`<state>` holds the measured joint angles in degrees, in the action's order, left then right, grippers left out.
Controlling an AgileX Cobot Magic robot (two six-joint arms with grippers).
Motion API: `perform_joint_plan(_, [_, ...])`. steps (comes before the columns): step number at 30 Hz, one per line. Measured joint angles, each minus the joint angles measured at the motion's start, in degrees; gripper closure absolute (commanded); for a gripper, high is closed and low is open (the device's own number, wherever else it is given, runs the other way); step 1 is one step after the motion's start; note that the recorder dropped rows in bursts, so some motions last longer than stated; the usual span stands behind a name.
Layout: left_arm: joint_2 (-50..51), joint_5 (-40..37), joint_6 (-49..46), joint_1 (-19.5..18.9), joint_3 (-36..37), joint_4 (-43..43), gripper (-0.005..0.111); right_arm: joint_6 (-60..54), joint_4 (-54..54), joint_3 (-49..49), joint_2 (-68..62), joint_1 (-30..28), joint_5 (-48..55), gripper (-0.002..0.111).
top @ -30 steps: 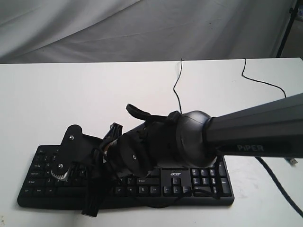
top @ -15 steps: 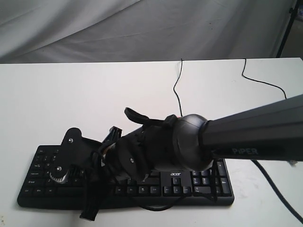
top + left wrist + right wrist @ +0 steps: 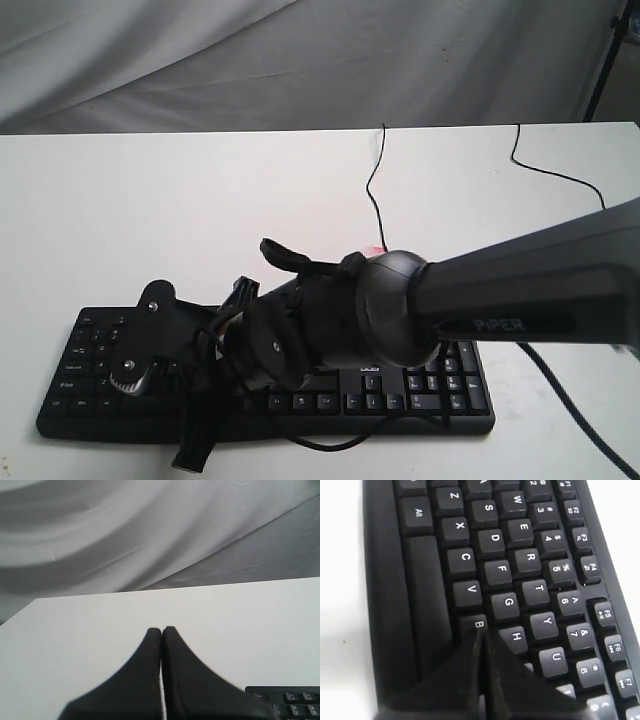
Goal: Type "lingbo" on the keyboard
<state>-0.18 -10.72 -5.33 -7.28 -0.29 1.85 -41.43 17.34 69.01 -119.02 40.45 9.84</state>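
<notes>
There was one keyboard, black with white legends. It lay flat near the front edge of the white surface, with its number pad toward the right side of the exterior view. Two thin black cables lay on the surface behind it, one near the middle and one further to the right.

One arm, the right arm, was visible in the exterior view. It reached from the right across the keyboard and covered the middle of it. Only the left end, the front row and the number pad of the keyboard could be seen there, and the logo was partly hidden and not easy to read.

In the right wrist view, the right hand had its two fingers pressed together and held nothing. Their common tip was at the B key, near H, but I could not tell whether it touched the key.

In the left wrist view, the left hand was also pressed together and empty. It was above bare surface, and only one corner of the keyboard appeared there, cut off by the frame.
</notes>
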Motion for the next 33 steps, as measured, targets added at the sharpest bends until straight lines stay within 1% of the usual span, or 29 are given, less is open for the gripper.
perform_joint_plan(8, [0.0,0.0,0.0,0.0,0.0,0.0,0.106,0.0,0.0,0.3,1.3,0.0,1.4,0.108])
perform_joint_plan(20, [0.0,0.0,0.0,0.0,0.0,0.0,0.106,0.0,-0.6,6.7,0.4,0.0,4.2,0.108])
perform_joint_plan(33, [0.0,0.0,0.0,0.0,0.0,0.0,0.106,0.0,-0.8,7.5,-3.4,0.0,1.1,0.108])
